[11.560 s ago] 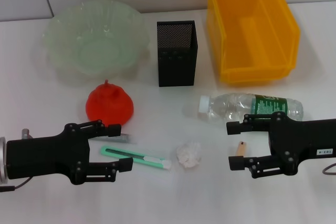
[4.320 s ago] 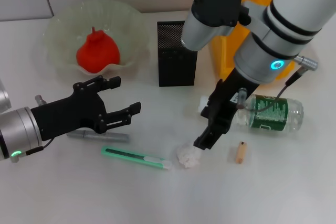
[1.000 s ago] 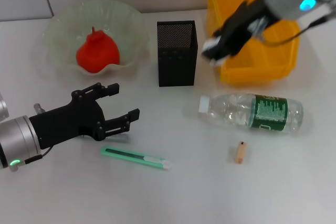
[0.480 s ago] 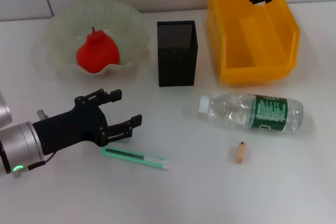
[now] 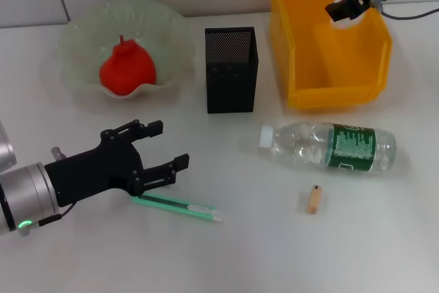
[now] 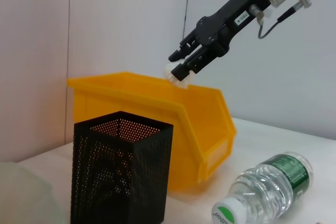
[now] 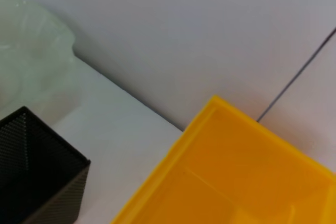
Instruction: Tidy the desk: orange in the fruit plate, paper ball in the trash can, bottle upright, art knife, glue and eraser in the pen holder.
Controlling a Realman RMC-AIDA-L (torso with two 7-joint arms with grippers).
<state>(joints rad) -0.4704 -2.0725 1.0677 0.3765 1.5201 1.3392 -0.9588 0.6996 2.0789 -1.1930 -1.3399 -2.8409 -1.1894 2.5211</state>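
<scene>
The orange point(image 5: 127, 70) sits in the pale-green fruit plate point(image 5: 75, 36). My right gripper point(image 5: 341, 10) hangs over the back of the yellow trash can point(image 5: 295, 66), opening to release the white paper ball point(image 6: 175, 74). On its side on the table lies the bottle point(image 5: 329, 145), cap toward the black mesh pen holder point(image 5: 232, 70). My left gripper point(image 5: 164, 145) is open, low over the handle end of the mint-green art knife point(image 5: 185, 207). A small tan stub point(image 5: 313, 199) lies in front of the bottle; whether it is the eraser or the glue I cannot tell.
The pen holder point(image 6: 121, 171) stands between the fruit plate point(image 7: 26, 61) and the trash can point(image 7: 236, 182). A wall closes off the back of the table. Bare white tabletop point(image 5: 274, 252) stretches along the front.
My right gripper carried the paper ball from the bin's front-left corner to over its back right, then dipped slightly. My left gripper crept down and right, closer to the art knife.
</scene>
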